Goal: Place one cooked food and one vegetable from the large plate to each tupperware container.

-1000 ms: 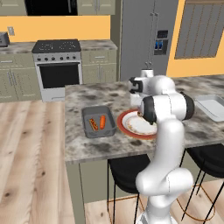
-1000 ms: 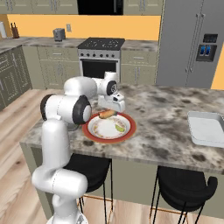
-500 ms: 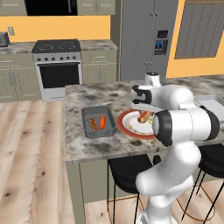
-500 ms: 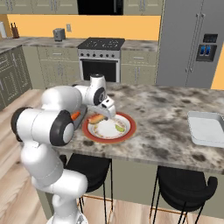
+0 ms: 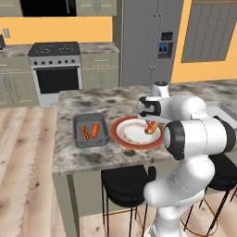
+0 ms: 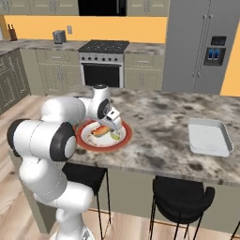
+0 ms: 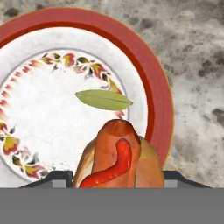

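You are looking at a home kitchen. A steel stove (image 6: 104, 61) with a black cooktop sits between olive-green cabinets (image 6: 143, 71), and a tall steel fridge (image 6: 199, 46) stands against orange walls. A toaster (image 6: 58, 36) rests on the back counter. A granite-topped island (image 6: 159, 126) has black stools (image 6: 183, 199) tucked beneath it, on a wood-plank floor (image 5: 23, 185).

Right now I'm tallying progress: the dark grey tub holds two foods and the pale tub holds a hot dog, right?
No. The pale tub is empty in the right base view; the hot dog sits between the gripper fingers above the large plate. The dark grey tub does hold two foods.
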You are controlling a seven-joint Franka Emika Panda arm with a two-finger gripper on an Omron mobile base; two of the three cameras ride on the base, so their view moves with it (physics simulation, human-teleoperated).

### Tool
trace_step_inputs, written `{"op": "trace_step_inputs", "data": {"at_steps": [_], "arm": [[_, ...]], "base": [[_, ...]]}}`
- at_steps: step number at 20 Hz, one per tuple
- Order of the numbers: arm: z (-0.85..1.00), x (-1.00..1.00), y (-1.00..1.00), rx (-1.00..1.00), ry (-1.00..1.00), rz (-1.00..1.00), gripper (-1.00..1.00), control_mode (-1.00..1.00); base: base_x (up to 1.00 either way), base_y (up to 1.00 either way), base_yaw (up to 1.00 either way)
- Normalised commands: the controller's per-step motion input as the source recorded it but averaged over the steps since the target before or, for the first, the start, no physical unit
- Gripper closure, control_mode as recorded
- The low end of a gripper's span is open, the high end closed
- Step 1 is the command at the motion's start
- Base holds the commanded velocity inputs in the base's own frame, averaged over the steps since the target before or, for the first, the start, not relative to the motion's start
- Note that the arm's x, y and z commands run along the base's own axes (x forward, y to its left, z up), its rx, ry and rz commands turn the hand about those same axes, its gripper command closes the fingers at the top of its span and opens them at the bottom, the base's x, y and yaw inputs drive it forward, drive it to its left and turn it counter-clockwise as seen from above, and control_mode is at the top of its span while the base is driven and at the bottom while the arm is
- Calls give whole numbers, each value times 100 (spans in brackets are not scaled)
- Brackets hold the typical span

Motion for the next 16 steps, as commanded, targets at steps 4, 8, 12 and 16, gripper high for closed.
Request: {"op": "trace_step_inputs", "data": {"at_steps": [4, 8, 12, 16], "arm": [[0, 0, 0, 0, 0, 0, 100, 100], [0, 0, 0, 0, 0, 0, 100, 100], [0, 0, 0, 0, 0, 0, 100, 100], [0, 24, -9, 0, 0, 1, 100, -100]], "base": [[16, -100, 0], [36, -96, 0], [50, -43, 0], [7, 0, 0]]}}
